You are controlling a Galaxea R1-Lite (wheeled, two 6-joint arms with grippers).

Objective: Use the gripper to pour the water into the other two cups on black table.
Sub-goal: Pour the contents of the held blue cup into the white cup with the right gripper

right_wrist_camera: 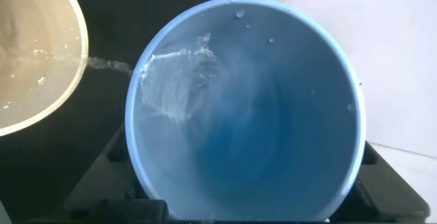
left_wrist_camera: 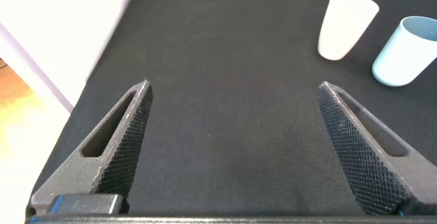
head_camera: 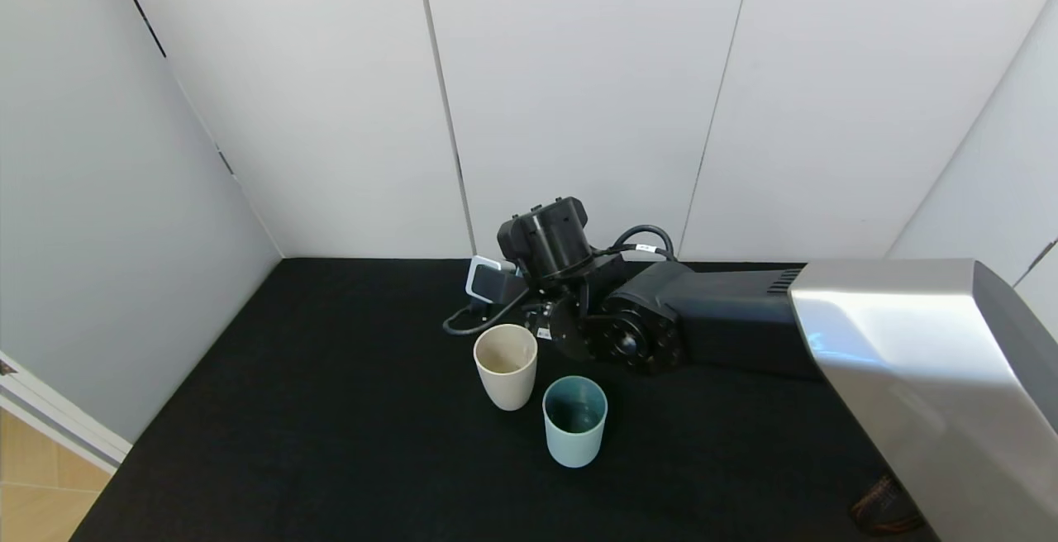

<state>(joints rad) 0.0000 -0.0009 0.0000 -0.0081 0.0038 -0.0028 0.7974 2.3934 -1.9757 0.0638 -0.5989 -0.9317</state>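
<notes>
My right gripper reaches over the black table and is shut on a periwinkle-blue cup, tipped on its side; the cup is hidden behind the wrist in the head view. A thin stream of water runs from its rim into the cream-beige cup, which has water and bubbles inside. The cream-beige cup stands upright just in front of the gripper. The pale teal cup stands upright to its right and nearer me. My left gripper is open and empty, well above bare cloth, away from both cups.
White wall panels close off the back and both sides of the table. The right arm's black-and-silver links span the right part of the table. In the left wrist view the cream cup and teal cup stand apart from the table's edge.
</notes>
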